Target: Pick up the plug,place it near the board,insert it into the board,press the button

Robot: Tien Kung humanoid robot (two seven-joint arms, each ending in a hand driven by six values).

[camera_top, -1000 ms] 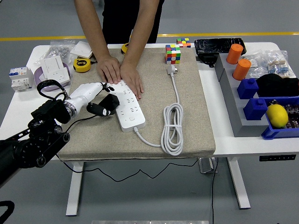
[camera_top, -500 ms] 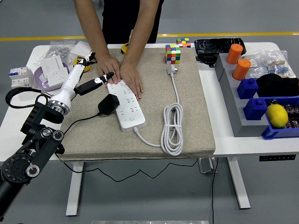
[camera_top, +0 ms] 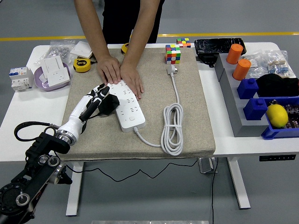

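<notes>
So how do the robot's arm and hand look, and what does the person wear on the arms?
The left arm is black, built of round joint housings with silver screws, and a black cable loops beside it. Its forearm is a white tapered shell behind a silver ring. The left hand has white and black fingers. The person's arms are bare, with no sleeves showing; the top above is dark.

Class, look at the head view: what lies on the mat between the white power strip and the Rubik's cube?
The strip's own white cable, coiled beside the power strip, its plug end near the Rubik's cube, shown in the head view.
</notes>
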